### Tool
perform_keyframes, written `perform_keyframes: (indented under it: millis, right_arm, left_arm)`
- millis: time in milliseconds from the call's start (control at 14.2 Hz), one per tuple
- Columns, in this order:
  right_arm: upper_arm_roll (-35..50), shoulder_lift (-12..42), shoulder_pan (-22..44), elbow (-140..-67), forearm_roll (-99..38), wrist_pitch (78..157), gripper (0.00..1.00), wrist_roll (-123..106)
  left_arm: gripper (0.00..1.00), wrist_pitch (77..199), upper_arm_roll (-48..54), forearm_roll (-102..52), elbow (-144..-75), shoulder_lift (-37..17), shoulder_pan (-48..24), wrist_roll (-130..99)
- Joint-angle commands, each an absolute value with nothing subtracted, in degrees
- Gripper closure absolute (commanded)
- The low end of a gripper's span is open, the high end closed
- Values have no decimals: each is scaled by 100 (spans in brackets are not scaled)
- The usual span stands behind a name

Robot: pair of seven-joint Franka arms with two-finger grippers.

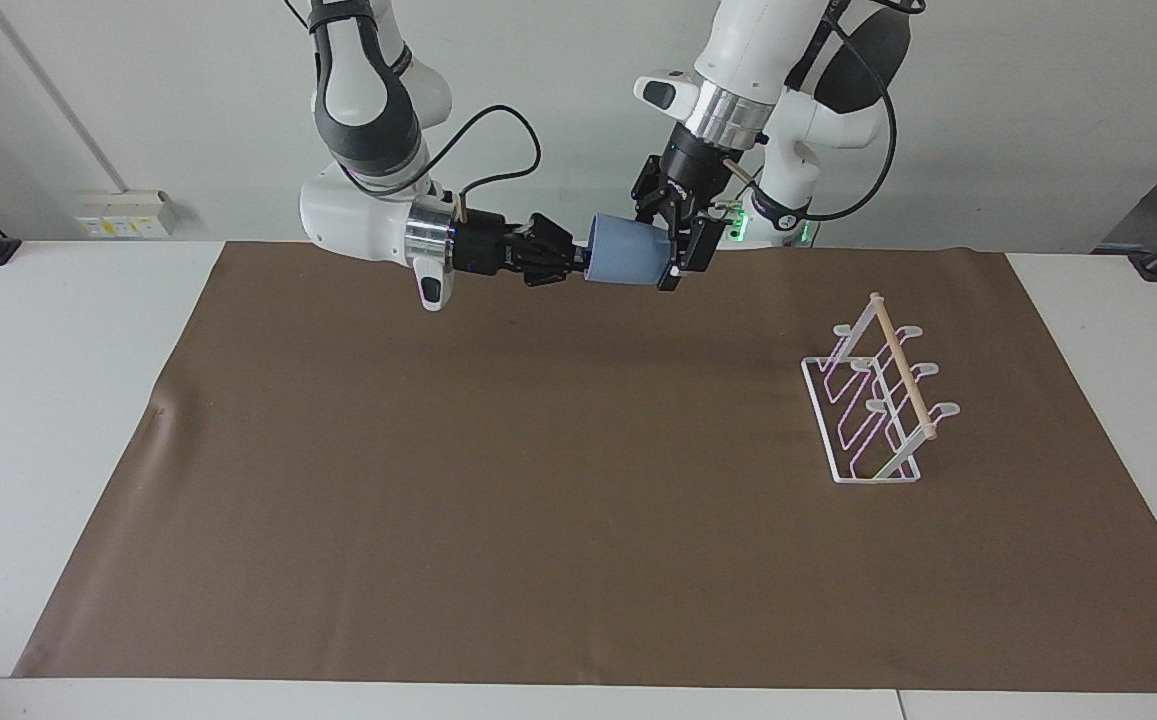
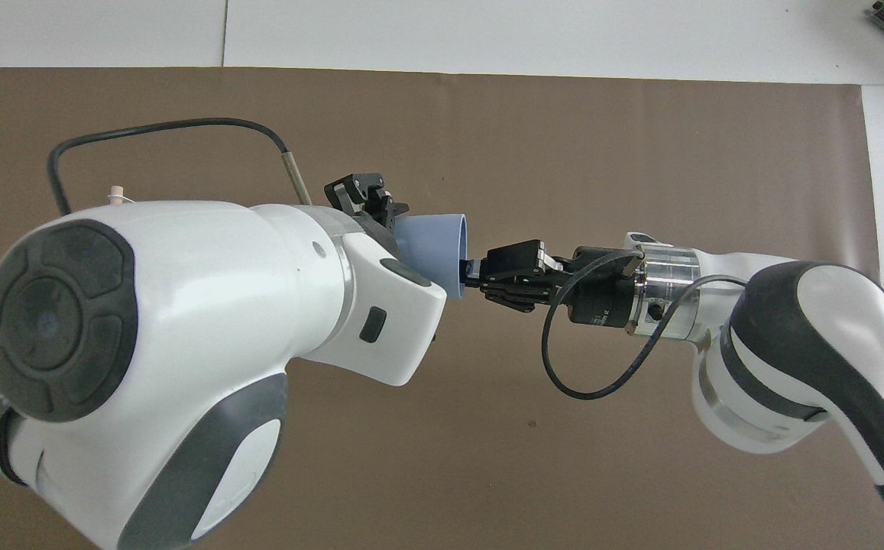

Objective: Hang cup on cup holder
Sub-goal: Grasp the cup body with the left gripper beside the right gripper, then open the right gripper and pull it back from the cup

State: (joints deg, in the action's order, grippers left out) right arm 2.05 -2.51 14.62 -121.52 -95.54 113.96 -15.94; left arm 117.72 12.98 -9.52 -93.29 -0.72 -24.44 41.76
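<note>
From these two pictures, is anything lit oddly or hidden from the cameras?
Facing view: light is soft and even, the cup holder casts almost no shadow. Overhead view: the left arm's white shell fills much of the frame, hiding part of the cup and most of the rack.

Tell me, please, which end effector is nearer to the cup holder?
Left. The left end effector is at the cup, above the middle of the mat; the right end effector grips the cup's rim.

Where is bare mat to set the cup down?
The brown mat is bare from its middle to the right arm's end. The cup holder crowds the left arm's end. Above the middle of the mat, right end effector grips the cup; open left end effector straddles it.
</note>
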Motion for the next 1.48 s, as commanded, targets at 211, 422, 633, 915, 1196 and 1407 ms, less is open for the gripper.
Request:
perform_keyframes:
  millis: [211,422,633,915,1196,1407]
  right_arm:
    - [246,-281,1397,-12182,-9439,11294,100,-1626]
    - [246,-281,1397,-12182,-9448,11294,100,-1626]
    - [237,-281,1397,-12182,-9439,11294,95,-1591]
    - [237,-281,1380,-12164,-9439,11294,21,-1529]
    - [211,-281,1327,-12120,-9247,11303,10,-1468]
    - [176,-316,1047,-11937,-8302,11355,0,-1135]
  left_arm:
    - [83,11900,1248,-879,-9308,-123,-2522,4070]
    - [100,11848,1248,-888,-9316,-106,-2531,3842]
    - [100,11848,1248,-888,-9308,-105,-2549,3814]
    - [100,11839,1248,-888,-9316,-105,-2549,3806]
    - [100,11830,1239,-888,-9316,-105,-2549,3806]
    - [100,11760,1239,-888,-9413,-70,-2540,3788]
